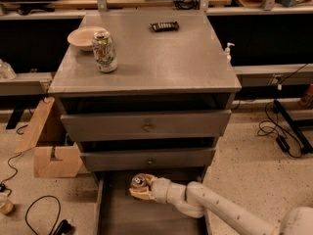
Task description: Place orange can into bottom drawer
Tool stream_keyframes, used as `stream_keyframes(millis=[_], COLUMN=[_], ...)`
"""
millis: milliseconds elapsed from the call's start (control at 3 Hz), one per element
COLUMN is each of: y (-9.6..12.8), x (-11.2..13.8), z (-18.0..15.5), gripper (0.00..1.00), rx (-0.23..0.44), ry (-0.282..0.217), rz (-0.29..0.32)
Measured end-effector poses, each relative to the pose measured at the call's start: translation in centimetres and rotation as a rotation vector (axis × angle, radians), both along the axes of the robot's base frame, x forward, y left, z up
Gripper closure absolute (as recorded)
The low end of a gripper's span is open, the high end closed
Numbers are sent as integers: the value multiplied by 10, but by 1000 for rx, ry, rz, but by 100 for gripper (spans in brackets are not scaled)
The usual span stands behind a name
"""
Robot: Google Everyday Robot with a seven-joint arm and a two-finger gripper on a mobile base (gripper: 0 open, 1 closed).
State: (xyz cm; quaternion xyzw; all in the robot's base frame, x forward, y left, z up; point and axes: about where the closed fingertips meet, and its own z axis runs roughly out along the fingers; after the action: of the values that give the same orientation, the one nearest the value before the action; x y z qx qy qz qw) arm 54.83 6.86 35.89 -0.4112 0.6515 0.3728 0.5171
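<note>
The orange can (137,181) shows its silver top at the back of the open bottom drawer (117,214), a wide grey tray pulled out at the foot of the cabinet. My gripper (140,187) reaches in from the lower right on a white arm and is shut on the can, holding it low over the drawer floor near the back, just under the middle drawer front (148,159). Most of the can's body is hidden by the fingers.
On the cabinet top stand a white-green can (104,51), a white bowl (83,36) and a dark remote (164,26). A cardboard box (46,143) sits on the floor to the left. Cables lie on the floor on both sides.
</note>
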Motion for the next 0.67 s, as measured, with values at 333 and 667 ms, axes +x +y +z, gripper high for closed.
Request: stream_keyframes(millis=[333,667], y=[30,48], x=[20,24], z=[-79,-125], gripper=[100,100], rx=[68,59], ry=[52,100], rz=[-23,-18])
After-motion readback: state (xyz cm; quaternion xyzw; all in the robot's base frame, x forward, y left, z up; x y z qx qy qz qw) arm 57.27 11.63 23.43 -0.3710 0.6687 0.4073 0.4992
